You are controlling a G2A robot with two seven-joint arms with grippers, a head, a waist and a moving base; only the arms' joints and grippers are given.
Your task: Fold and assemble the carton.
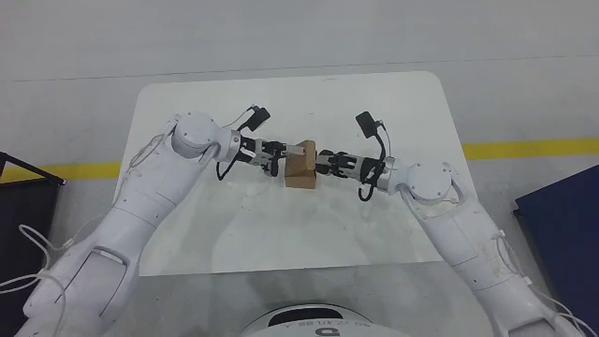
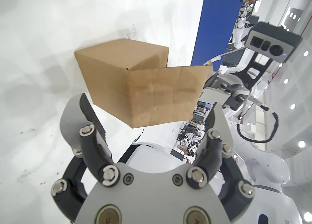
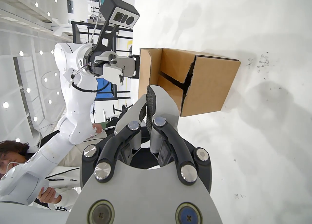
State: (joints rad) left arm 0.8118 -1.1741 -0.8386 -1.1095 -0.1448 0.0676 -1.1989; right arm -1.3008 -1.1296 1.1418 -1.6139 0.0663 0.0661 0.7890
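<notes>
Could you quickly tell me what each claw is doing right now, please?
Left claw: open, holding nothing; the carton sits just ahead.
Right claw: closed, apparently pinching the carton's flap.

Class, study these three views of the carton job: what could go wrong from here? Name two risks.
1. The right gripper is shut on just the upright flap of the carton; a pull there may drag or tip the carton.
2. The left gripper is open close to that flap's other side, so the two grippers might collide.

Plain brown carton (image 1: 301, 170), white table (image 1: 234, 225).
</notes>
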